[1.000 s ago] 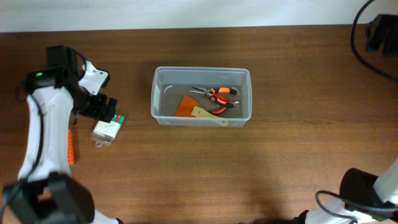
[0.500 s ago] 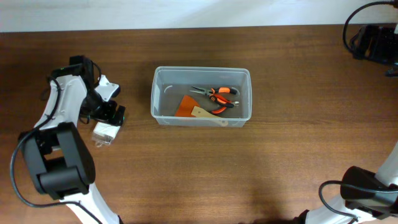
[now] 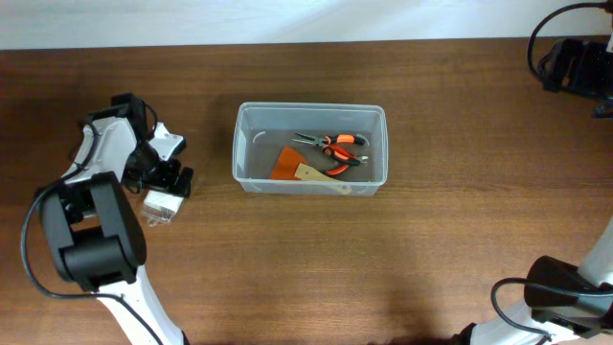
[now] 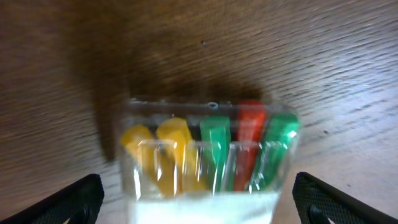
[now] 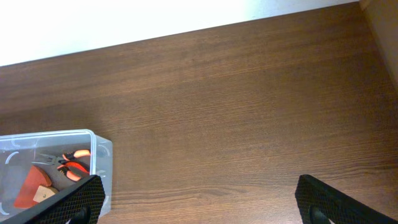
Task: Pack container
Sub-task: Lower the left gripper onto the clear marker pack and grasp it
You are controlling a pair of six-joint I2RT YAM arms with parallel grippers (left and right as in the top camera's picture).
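Container (image 3: 238,144) sat mid-frame on desk (image 3: 431,240). At left of frame the left jaws, spread wide, straddled clear bit case (image 4: 205,149). The right jaws were spread, empty. Judgement: centre over case, descend squarely, close evenly.

The clear plastic rectangular container (image 3: 241,144) sits upper centre of the overhead frame on the brown wooden table (image 3: 441,240); inside it the orange-handled pliers (image 3: 337,144) lie toward the right, the orange scraper with a wooden handle (image 3: 287,165) just beside them, lower left; the small clear plastic pack of coloured pieces (image 3: 159,205) lies well apart, at frame left.
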